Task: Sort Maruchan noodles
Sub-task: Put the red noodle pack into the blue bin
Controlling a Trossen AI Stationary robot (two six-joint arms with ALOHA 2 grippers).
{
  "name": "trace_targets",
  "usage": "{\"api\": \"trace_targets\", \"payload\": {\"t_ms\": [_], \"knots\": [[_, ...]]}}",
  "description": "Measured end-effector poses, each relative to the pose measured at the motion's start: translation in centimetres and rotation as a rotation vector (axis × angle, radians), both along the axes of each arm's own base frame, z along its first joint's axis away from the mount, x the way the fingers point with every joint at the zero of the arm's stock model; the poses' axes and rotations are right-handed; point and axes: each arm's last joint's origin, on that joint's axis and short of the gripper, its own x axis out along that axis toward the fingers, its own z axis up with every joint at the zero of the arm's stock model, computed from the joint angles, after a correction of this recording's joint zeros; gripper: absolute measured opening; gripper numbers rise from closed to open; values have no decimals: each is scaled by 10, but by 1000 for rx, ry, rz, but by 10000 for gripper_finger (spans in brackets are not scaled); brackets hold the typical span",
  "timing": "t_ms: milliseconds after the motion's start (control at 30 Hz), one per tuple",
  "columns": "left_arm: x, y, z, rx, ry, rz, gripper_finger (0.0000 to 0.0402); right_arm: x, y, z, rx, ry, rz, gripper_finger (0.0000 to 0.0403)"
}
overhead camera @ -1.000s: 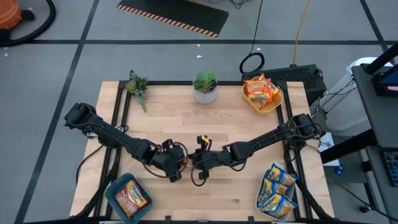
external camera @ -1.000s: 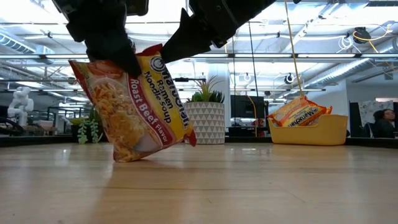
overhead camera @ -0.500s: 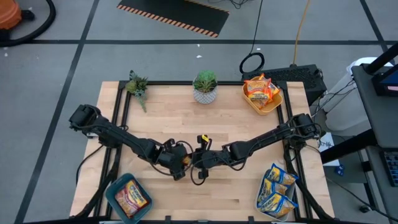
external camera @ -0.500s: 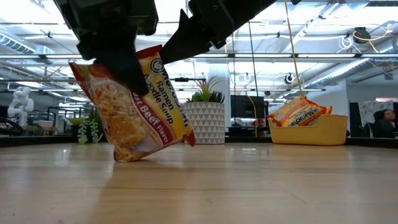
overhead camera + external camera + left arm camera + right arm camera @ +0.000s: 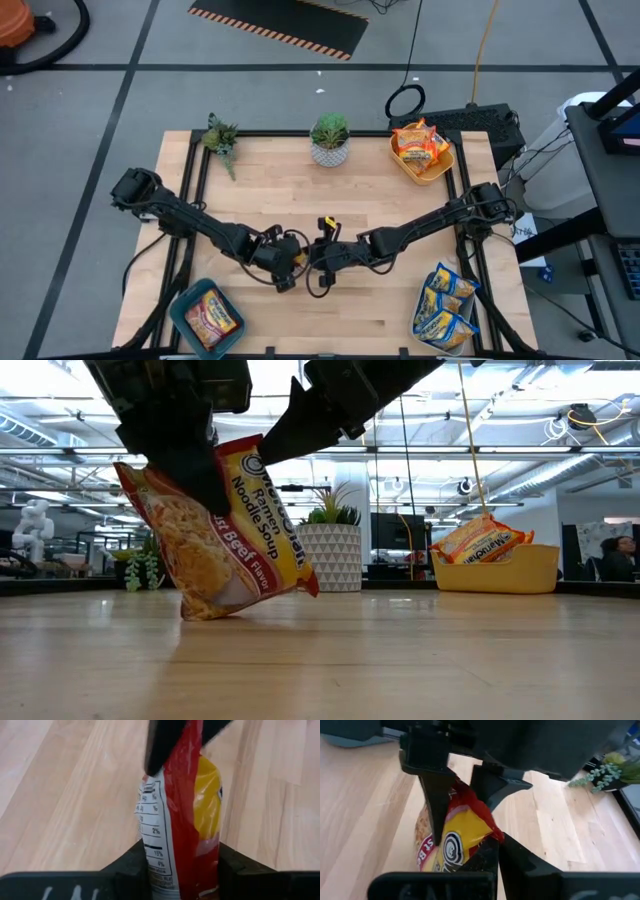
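Near the front of the table, at its middle, I have both grippers on one red-and-yellow Roast Beef packet [image 5: 222, 525], which stands tilted on its lower edge on the bare wood. My left gripper [image 5: 182, 862] has its fingers narrowed onto the packet's flat faces, and my right gripper [image 5: 492, 847] is pinched tight on the packet's top corner seam. I judge the packet light and crinkly, with a slick film that could slide between the pads, and a brittle noodle block inside that would crack under a hard squeeze; the flat sealed seam at either end looks like the safest place to hold, since it folds rather than breaks. To my near left, the teal bin [image 5: 205, 315] already holds a red packet and sits at the front corner, so I reckon this one belongs there. At the near right corner, blue-and-yellow packets [image 5: 444, 305] lie piled in a pale bin [image 5: 470, 340]. Between these the wood is open, giving the left arm room to swing, though the two arms meet close together and must part cleanly. Farther back, a white potted plant [image 5: 329, 140] and a small leafy sprig [image 5: 220, 140] stand along the rear edge, and the yellow bin [image 5: 443, 170] with orange packets [image 5: 417, 143] occupies the far right corner.
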Motion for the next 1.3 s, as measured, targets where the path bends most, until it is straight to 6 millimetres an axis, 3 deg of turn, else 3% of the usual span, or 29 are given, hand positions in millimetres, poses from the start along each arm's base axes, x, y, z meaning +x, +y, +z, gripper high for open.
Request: {"api": "trace_targets", "payload": {"t_ms": [133, 300, 633, 900, 1133, 1300], "knots": [[-1, 0, 1, 3, -1, -4, 126, -3, 1, 7, -3, -15, -6, 18], [-3, 0, 3, -1, 10, -32, 126, -17, 4, 35, 31, -49, -2, 64], [-28, -7, 35, -59, -17, -108, 126, -79, 10, 95, 149, -15, -15, 118], [-77, -22, 69, -165, 15, -210, 127, -128, 26, 131, 279, -51, 30, 117], [-129, -38, 104, -310, -76, -239, 127, -136, 44, 130, 243, -38, 116, 116], [-159, -52, 114, -442, -62, -222, 127, -136, 45, 130, 241, -35, 122, 116]]}}
